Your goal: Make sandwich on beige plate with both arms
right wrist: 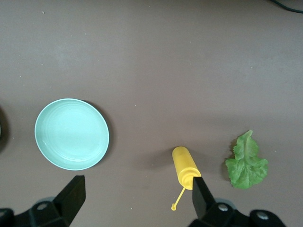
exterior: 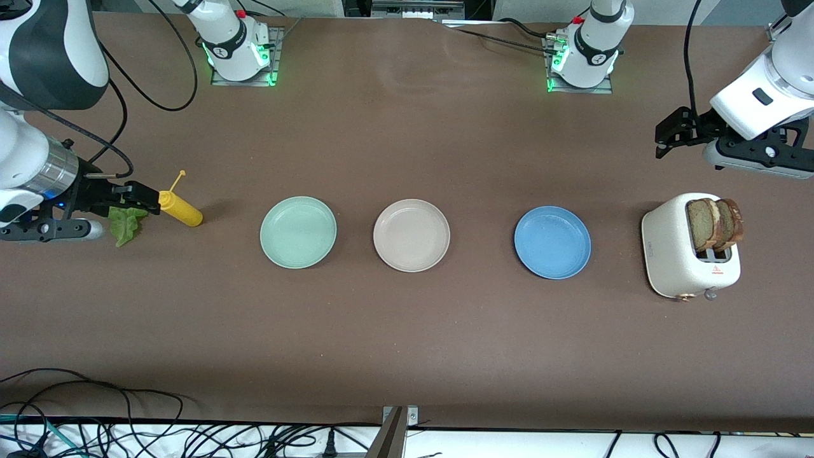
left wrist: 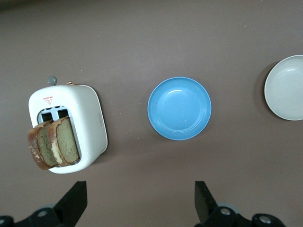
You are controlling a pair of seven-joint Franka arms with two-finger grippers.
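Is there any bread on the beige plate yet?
No, the beige plate is bare; both bread slices stand in the toaster.

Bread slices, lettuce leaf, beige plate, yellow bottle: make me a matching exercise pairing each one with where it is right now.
Things:
1. bread slices
2. lettuce leaf
3. beige plate
4. yellow bottle

Places:
A. between the mint-green plate and the blue plate
B. standing in the toaster
C. flat on the table at the right arm's end
D. standing upright beside the leaf

Pairs: 1-B, 2-C, 3-A, 4-D
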